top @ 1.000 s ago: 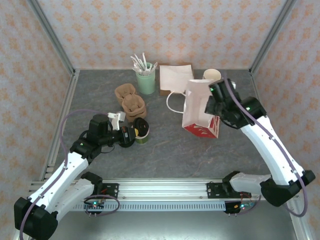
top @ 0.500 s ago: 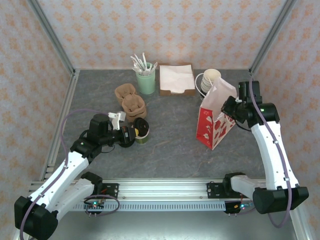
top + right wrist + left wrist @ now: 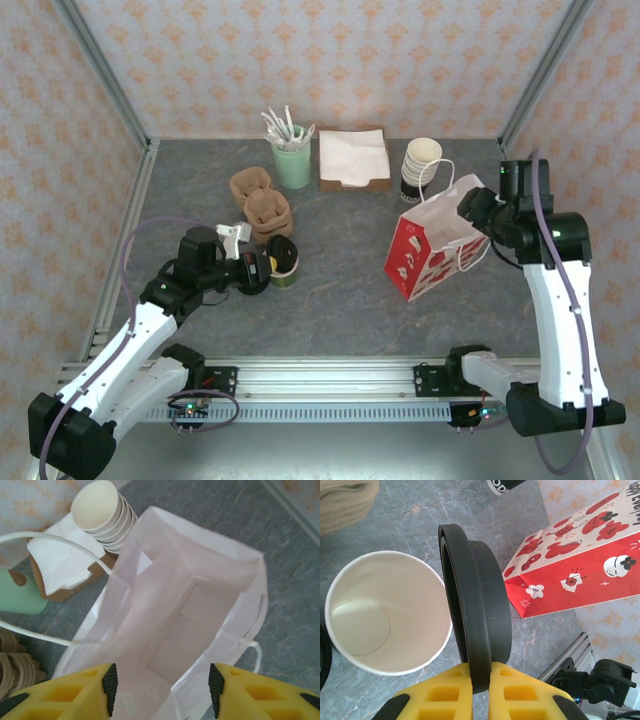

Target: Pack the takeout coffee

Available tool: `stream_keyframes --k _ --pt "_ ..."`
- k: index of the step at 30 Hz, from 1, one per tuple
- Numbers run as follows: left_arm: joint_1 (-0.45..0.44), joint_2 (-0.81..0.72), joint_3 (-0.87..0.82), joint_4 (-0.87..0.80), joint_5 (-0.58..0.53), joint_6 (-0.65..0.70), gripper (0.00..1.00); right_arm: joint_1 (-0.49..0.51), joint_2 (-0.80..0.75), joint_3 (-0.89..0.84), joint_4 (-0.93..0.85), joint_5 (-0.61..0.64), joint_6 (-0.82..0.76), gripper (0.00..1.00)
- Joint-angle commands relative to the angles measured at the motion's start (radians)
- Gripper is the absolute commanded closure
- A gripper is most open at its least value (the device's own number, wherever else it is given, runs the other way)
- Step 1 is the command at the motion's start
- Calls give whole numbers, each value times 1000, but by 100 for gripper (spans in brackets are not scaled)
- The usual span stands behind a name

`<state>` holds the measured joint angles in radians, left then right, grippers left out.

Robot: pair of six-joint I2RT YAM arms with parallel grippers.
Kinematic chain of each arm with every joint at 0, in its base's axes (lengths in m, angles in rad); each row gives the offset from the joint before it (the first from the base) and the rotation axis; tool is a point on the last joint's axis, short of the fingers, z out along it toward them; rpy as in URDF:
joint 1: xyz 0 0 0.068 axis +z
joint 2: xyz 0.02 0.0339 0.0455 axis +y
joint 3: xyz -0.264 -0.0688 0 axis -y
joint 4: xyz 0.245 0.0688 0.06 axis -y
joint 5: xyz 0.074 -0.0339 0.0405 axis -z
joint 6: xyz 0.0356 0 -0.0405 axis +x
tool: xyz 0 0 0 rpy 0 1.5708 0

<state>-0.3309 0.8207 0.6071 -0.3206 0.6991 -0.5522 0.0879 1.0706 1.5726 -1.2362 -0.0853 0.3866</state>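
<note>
Surface: a grey, stone-patterned tabletop (image 3: 340, 310), with an aluminium rail (image 3: 330, 380) along its near edge between the two arm bases.
Room: wallpapered walls (image 3: 330, 60) in pale peach with a repeating orange floral motif close in three sides. Bare metal posts (image 3: 100, 75) slant up at the corners.
Writing: the paper bag (image 3: 430, 255) is white above and red below, printed with cartoon figures and small flowers. The black capitals at its top corner in the left wrist view are cut by the frame and cannot be read. A dark cup side (image 3: 506, 485) carries white letters, possibly "OD", also cut off.
Left pincer (image 3: 481, 672): clamped on a flat black lid (image 3: 477, 615), held on edge between the yellow fingers.
Takeout coffee (image 3: 285, 262): olive-green outside, cream inside, standing upright and open on the tabletop just ahead of the left pincer's tips. Its rim is right against the held lid.
Right pincer (image 3: 162, 690): jaws spread wide across the near edge of the bag's open mouth. It is unclear whether the pads press on the paper. The bag tilts, with its mouth at this pincer and its base away from it.
Beyond the right pincer: a stack of paper cups (image 3: 100, 507), a box of white napkins (image 3: 60, 560) and a mint-green cup of white utensils (image 3: 292, 160).
Beyond the left pincer: brown cardboard carriers (image 3: 262, 205).
</note>
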Motion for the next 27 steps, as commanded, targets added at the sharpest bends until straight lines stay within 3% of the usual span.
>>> stream_keyframes --k 1,3,6,9,15,18,23,27 --pt "13 -5 34 -10 0 12 88 -4 -11 83 -117 11 -16 47" --pt "13 -5 36 -12 -4 12 88 -4 -14 129 -118 -75 -17 47" --pt "12 -5 36 -5 -8 10 88 4 -18 164 -74 -304 15 48" --pt "13 -5 37 -8 -22 5 89 113 -42 116 60 -447 110 51" --pt "16 8 34 -18 -22 -20 89 542 2 29 270 -303 243 51" --pt "28 10 29 -32 -18 -28 89 682 73 13 333 -235 268 51" --pt "66 13 -14 22 29 -83 89 812 190 -70 522 -192 344 51" --pt "94 11 -33 39 58 -102 88 836 265 -137 636 -141 417 50"
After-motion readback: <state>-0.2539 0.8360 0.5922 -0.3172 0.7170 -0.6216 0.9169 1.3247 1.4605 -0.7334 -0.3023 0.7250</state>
